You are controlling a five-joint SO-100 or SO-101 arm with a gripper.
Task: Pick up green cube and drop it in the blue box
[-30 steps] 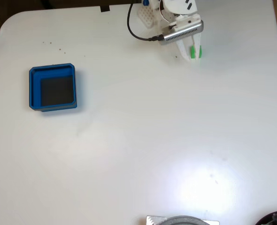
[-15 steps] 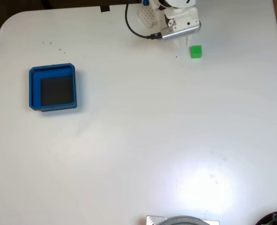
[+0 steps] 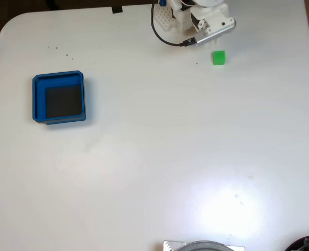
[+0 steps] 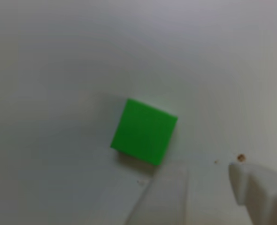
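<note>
My arm (image 3: 204,15) is built from white plastic parts, blocky and rounded, with small dark marks on its upper face in the fixed view. A grey bar-shaped module with a row of fine slots (image 3: 213,33) is strapped along its side, and a black cable (image 3: 159,31) loops out from one end of it. Beside it I see a white perforated piece (image 3: 165,20) and a bit of blue. Close up, my gripper (image 4: 209,185) has two off-white fingers, one smooth, the other (image 4: 258,192) ridged along its edge.

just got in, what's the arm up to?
The cube sits free on the white table, not grasped. The gripper hangs just beside it with jaws apart, holding nothing. In the fixed view the arm is at the top edge and the blue box stands empty far to the left.
</note>
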